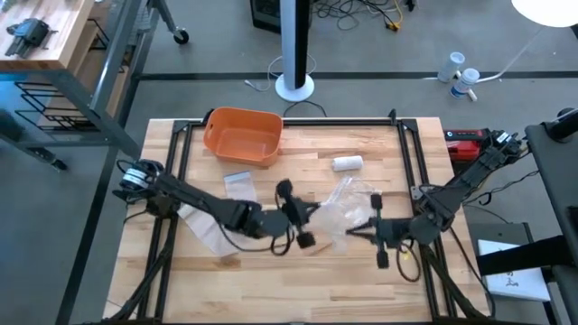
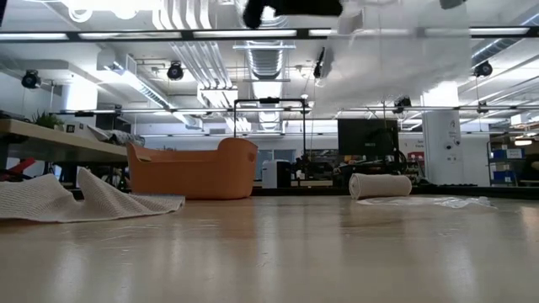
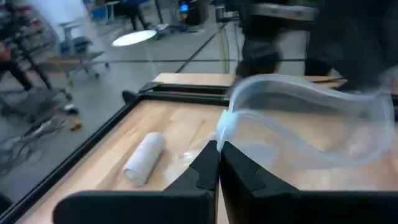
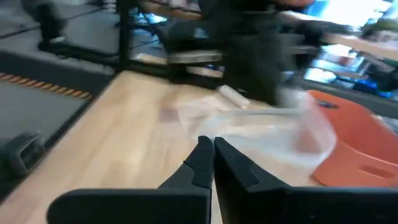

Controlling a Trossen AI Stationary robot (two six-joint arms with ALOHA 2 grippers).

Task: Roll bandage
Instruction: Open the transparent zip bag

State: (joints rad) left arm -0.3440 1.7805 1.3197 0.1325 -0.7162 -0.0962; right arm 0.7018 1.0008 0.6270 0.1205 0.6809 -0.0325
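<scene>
Both my grippers are on a clear plastic bag (image 1: pixel 348 206) held up over mid-desk (image 1: pixel 361 280). The left gripper (image 3: pixel 217 149) has its fingers closed on the bag's edge. The right gripper (image 4: pixel 208 146) has its fingers pressed narrow; whether film sits between them, I cannot tell. One rolled bandage (image 1: pixel 348 163) lies behind the bag, near the orange tub (image 1: pixel 242 135). Unrolled gauze (image 2: pixel 76 198) lies loose under the left arm, untouched, and I judge the rolling not yet started: the bag comes first. Small flat packet (image 1: pixel 237 181) contents unreadable. Low view cuts off both grippers at the top; right wrist view blurred, bag outline vague.
</scene>
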